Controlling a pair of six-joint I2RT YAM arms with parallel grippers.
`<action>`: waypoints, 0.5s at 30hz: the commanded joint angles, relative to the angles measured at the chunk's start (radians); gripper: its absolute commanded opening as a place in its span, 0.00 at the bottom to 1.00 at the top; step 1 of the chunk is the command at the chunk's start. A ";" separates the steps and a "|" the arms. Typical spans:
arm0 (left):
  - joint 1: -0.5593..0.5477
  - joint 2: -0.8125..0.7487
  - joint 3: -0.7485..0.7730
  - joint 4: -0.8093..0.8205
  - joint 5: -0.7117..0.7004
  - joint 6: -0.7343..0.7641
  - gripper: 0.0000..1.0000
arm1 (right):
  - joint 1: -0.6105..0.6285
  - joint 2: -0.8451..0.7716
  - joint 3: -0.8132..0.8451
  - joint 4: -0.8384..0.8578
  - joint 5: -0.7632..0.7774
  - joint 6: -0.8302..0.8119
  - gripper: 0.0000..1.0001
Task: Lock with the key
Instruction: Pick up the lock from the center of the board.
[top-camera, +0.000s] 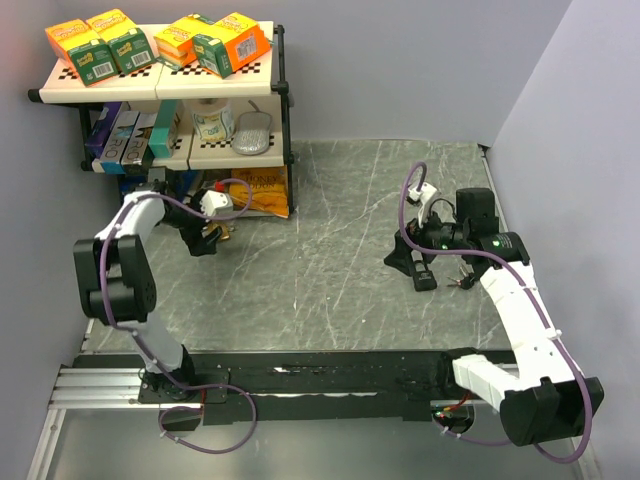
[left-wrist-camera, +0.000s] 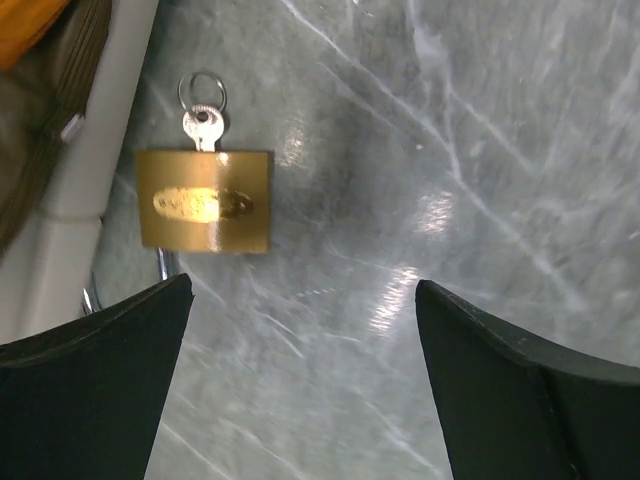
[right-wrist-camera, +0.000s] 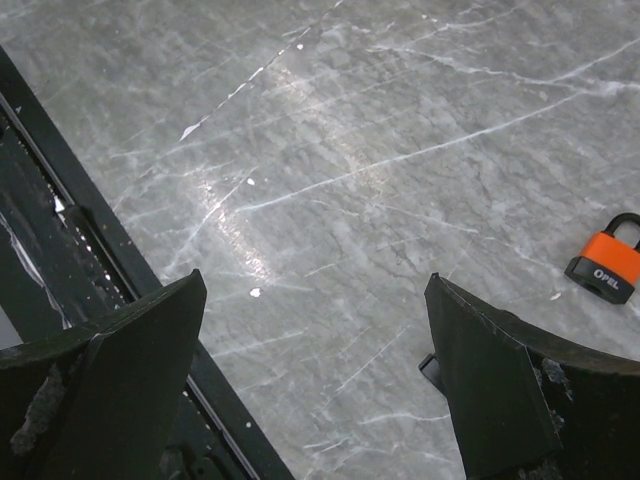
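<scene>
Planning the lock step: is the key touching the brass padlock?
Touching. The left wrist view shows the key seated in the edge of the brass padlock, with no gap between its head and the lock body.

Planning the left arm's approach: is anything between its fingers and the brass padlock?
Nothing visible. The padlock, key in it, lies ahead of the open left fingers; a white shelf edge runs close beside it.

Gold padlock (left-wrist-camera: 205, 200), silver key (left-wrist-camera: 203, 126), grey white-veined table (left-wrist-camera: 470, 130), orange lock (right-wrist-camera: 606, 264) with black shackle
</scene>
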 joint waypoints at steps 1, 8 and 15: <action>0.021 0.101 0.118 -0.098 0.122 0.311 0.97 | -0.002 0.005 0.034 -0.029 -0.021 -0.033 1.00; 0.019 0.223 0.189 -0.078 0.136 0.314 0.96 | -0.002 0.013 0.031 -0.054 -0.015 -0.031 1.00; 0.016 0.247 0.145 0.019 0.113 0.249 0.96 | -0.002 0.011 0.022 -0.051 -0.014 -0.017 1.00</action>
